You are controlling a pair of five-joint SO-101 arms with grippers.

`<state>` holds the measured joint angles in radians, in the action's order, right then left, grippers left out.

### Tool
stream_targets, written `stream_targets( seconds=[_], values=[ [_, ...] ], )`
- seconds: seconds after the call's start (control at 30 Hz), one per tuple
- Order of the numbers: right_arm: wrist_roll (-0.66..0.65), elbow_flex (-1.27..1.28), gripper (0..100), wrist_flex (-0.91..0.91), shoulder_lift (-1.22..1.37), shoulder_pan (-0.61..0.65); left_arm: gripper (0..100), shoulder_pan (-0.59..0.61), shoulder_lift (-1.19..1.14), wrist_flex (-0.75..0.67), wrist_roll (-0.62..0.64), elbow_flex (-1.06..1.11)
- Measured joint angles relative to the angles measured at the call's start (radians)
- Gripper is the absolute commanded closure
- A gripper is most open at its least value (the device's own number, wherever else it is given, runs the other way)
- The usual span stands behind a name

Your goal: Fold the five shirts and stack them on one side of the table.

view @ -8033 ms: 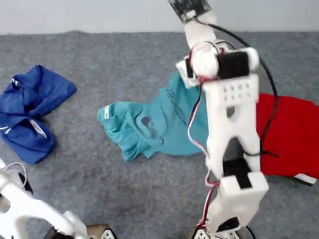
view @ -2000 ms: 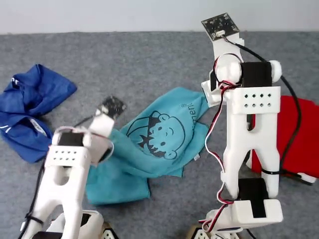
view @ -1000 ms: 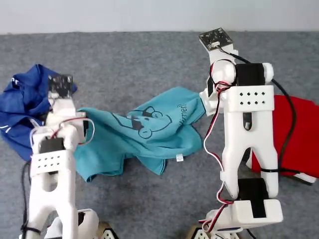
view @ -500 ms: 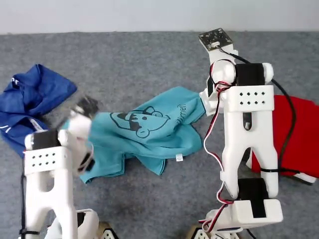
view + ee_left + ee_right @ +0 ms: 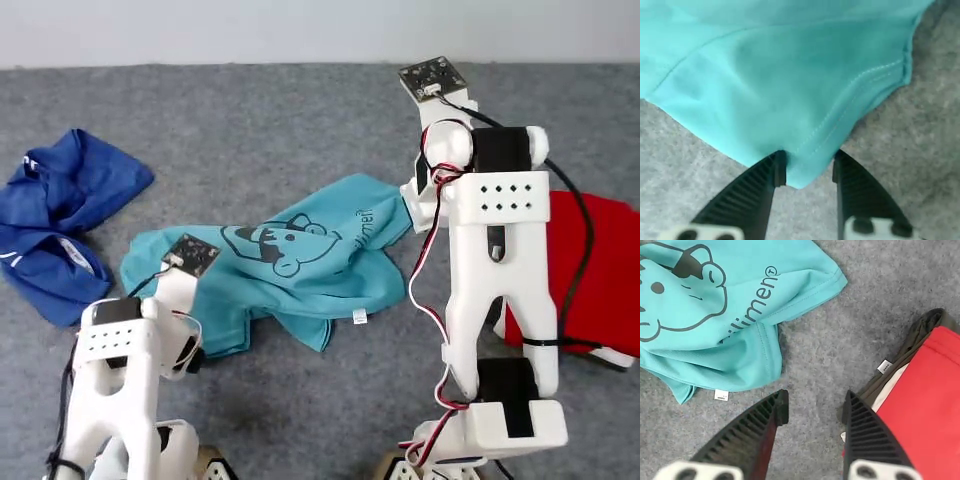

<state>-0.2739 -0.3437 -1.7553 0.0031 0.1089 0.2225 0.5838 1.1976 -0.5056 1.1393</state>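
Left end effector [image 5: 809, 160] swung back to teal shirt [image 5: 300, 260] at surface [image 5: 300, 110] centre, jaws part-open astride its hem corner; right end effector [image 5: 817, 400] open, empty; fabric's limp, light, so pinch the stitched hem.

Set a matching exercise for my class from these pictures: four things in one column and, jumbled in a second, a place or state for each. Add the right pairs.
Column 1
1. teal shirt
2. blue shirt
3. red shirt
4. right hand

Column 2
A. open, above the bare grey mat
B. crumpled at the mat's left end
C. in the middle, cartoon print facing up
D. at the mat's right end

Pairs: 1-C, 2-B, 3-D, 4-A
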Motion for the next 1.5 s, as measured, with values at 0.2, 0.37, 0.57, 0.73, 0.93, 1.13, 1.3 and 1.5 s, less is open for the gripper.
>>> stream_targets(
  seconds=[0.2, 0.37, 0.57, 0.73, 0.93, 1.13, 1.3, 1.5],
  values=[
    [0.0, 0.0, 81.5, 0.0, 0.0, 0.0, 85, 0.0, 0.0, -0.086, 0.003, 0.051],
    [0.0, 0.0, 81.5, 0.0, 0.0, 0.0, 92, -0.005, 0.0, -0.328, 0.003, 0.144],
    [0.0, 0.0, 81.5, 0.0, 0.0, 0.0, 99, -0.003, 0.0, -0.361, 0.008, 0.144],
    [0.0, 0.011, 81.5, 0.0, 0.0, 0.0, 99, -0.003, 0.0, -0.308, 0.003, 0.121],
    [0.0, 0.187, 81.5, 0.029, 0.0, 0.008, 99, -0.003, 0.002, -0.152, 0.003, 0.015],
    [0.0, 0.497, 81.6, 0.216, 0.0, 0.087, 99, -0.003, 0.002, -0.137, 0.003, 0.012],
    [0.0, 0.674, 81.6, 0.387, 0.0, 0.176, 99, -0.003, 0.002, -0.135, 0.003, 0.012],
    [0.0, 0.746, 81.6, 0.491, 0.0, 0.201, 99, -0.003, 0.002, -0.135, 0.003, 0.043]
  ],
)
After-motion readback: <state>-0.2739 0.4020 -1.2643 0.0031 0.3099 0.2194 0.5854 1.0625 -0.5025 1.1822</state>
